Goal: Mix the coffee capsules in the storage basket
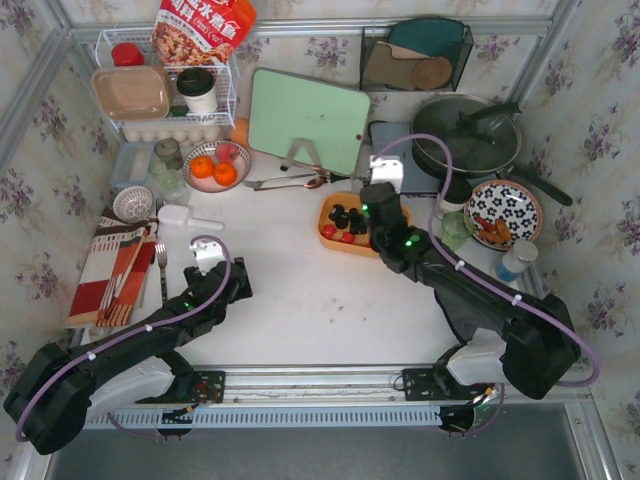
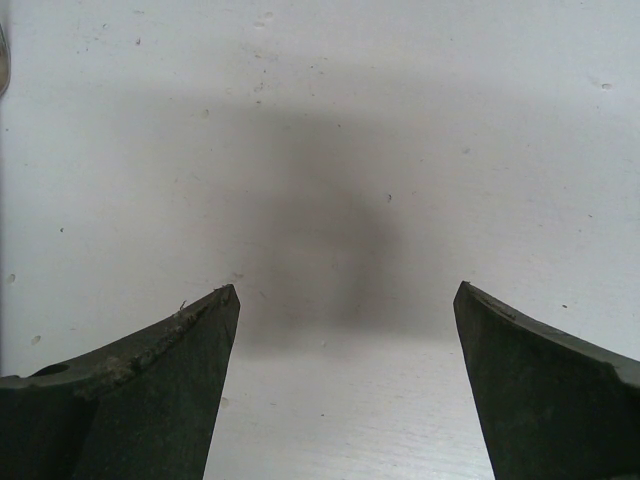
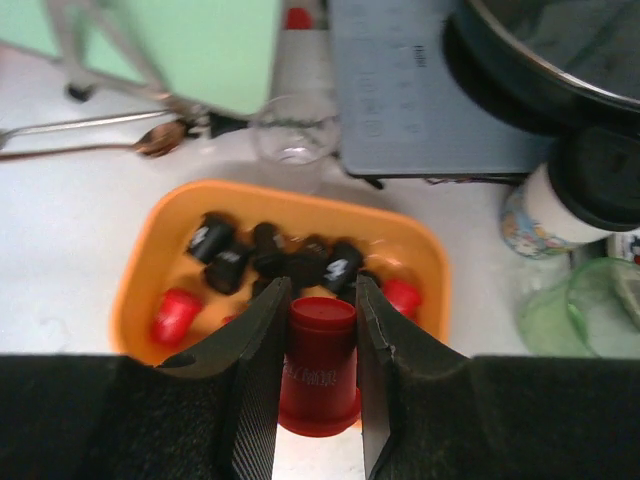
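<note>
The orange storage basket (image 1: 327, 222) sits mid-table, also in the right wrist view (image 3: 135, 290). It holds several black coffee capsules (image 3: 270, 255) in a cluster and red ones (image 3: 176, 314) at its edges. My right gripper (image 3: 322, 300) is over the basket's near side, shut on a red capsule (image 3: 320, 365) held between both fingers. In the top view the right gripper (image 1: 380, 225) covers the basket's right part. My left gripper (image 2: 345, 300) is open and empty over bare white table, at the lower left in the top view (image 1: 222, 275).
A green cutting board (image 1: 308, 120) leans behind the basket, with spoons (image 1: 285, 182) beside it. A pan (image 1: 470, 135), a patterned plate (image 1: 503, 212) and a green glass (image 1: 455, 228) stand at right. A bowl of oranges (image 1: 215, 168), a wire rack (image 1: 165, 85) and a cloth with cutlery (image 1: 120, 270) are at left.
</note>
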